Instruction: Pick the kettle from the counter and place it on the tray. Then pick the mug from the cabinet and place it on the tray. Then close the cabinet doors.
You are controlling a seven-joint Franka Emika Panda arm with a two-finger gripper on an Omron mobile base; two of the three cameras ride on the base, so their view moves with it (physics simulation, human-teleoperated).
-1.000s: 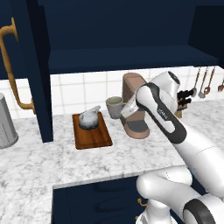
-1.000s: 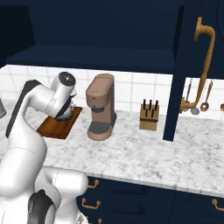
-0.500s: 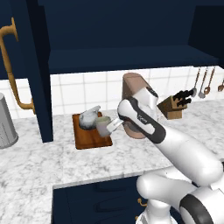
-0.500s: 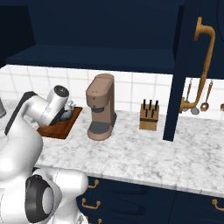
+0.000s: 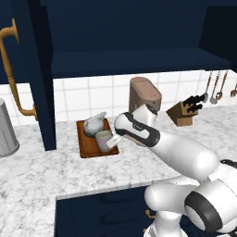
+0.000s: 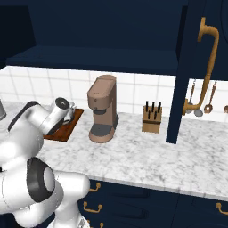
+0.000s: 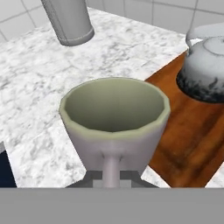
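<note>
The mug (image 5: 103,140), pale grey-green with its handle toward the wrist, is clamped by that handle in the hand (image 5: 112,140), whose fingers are pinched tight on it, and it hangs over the front right part of the tray (image 5: 88,147) on the marbled desk (image 5: 41,171). The kettle (image 5: 94,125) sits on the tray's back half, just behind the mug. A brown coffee machine (image 6: 103,108) stands right of the tray, a ribbed grey canister (image 5: 5,130) far left, and the cabinet doors (image 5: 40,74) stand open.

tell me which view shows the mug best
The hand view: the mug is close up, rim and handle clear. The left base view shows it small over the tray; in the right base view the arm hides it.
</note>
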